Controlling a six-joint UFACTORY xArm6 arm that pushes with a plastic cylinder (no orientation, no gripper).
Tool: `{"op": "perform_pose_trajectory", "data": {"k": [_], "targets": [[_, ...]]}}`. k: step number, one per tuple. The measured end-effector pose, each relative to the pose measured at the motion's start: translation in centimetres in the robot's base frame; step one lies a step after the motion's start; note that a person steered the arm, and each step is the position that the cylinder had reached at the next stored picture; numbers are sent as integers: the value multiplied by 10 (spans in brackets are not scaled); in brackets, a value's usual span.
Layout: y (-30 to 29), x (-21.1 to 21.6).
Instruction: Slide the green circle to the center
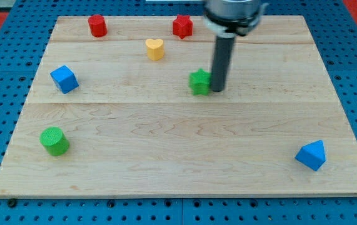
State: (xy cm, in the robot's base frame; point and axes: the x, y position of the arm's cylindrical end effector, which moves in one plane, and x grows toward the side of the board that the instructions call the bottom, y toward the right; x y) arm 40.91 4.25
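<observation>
The green circle [54, 140] is a short green cylinder near the board's lower left. My tip [218, 89] is far from it, near the board's middle, touching the right side of a green star block [199, 81]. The dark rod rises from the tip to the arm's body at the view's top.
A red cylinder [97, 25] and a red star [182, 26] sit near the top edge. A yellow heart [155, 48] lies below them. A blue cube [64, 79] is at the left. A blue wedge-like block [311, 155] is at the lower right. The wooden board [184, 181] lies on a blue pegboard.
</observation>
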Motion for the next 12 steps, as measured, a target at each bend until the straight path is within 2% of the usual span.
{"op": "perform_pose_trajectory", "data": {"k": [1,2,3,5,6,7,9,10,11,12], "targets": [[-30,-6],[-31,6],[-95,46],[-298,65],[-337,106],[-289,142],[-231,118],[-124,111],[-85,99],[-54,59]]}}
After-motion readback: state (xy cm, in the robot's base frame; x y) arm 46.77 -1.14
